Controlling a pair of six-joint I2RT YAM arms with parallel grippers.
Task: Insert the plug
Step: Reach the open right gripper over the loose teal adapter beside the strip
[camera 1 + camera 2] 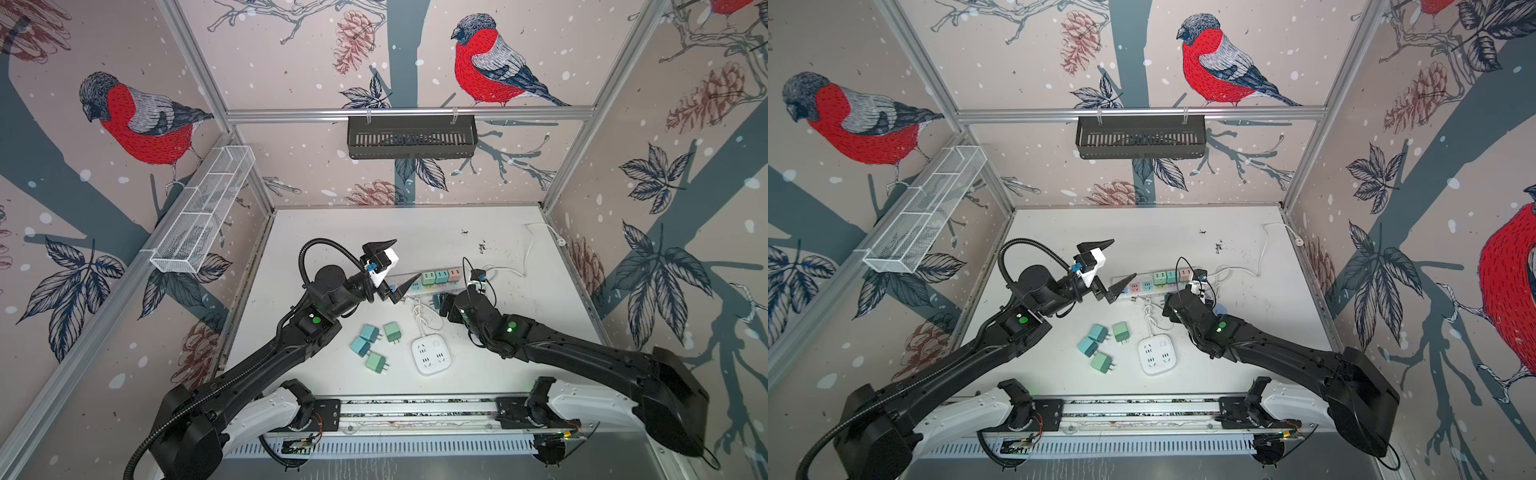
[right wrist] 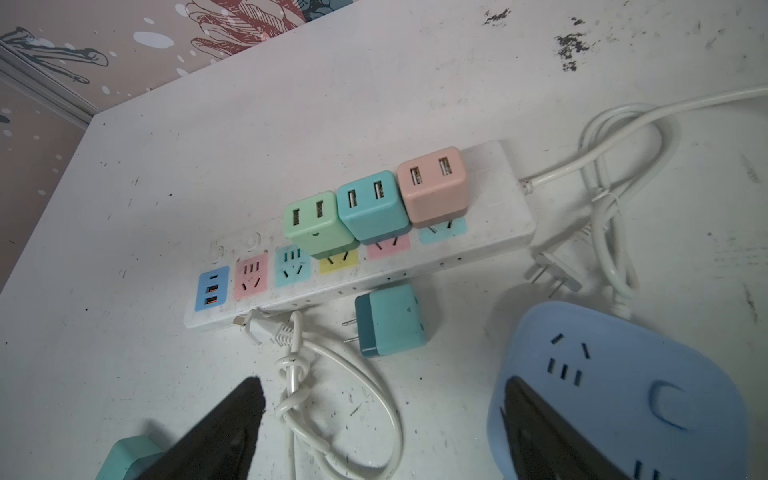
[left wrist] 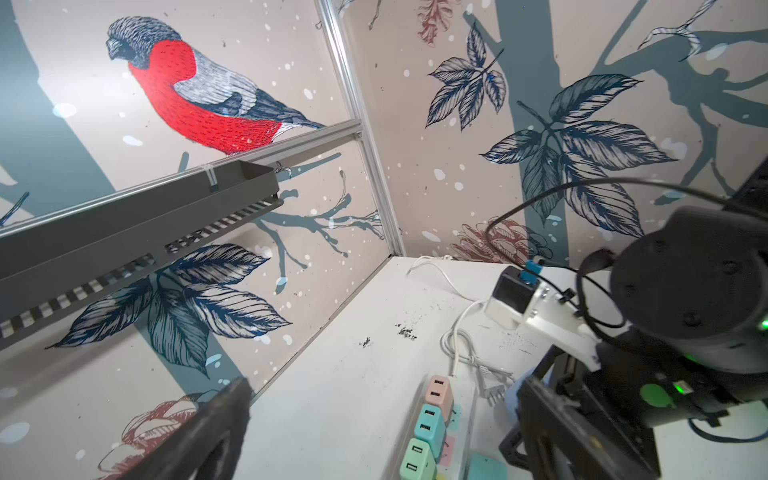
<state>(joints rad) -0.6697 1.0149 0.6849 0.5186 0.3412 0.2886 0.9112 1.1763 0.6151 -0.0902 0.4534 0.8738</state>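
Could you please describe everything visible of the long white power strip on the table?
The power strip is a white plastic bar lying flat on the table. Its face carries a blue USB panel at one end and coloured socket patches. A green adapter, a teal adapter and a pink adapter stand plugged in side by side. Its white cord leaves the end by the pink one.

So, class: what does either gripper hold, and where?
Nothing. The black left gripper hangs open midair; the black right gripper is open over the looped white cable.
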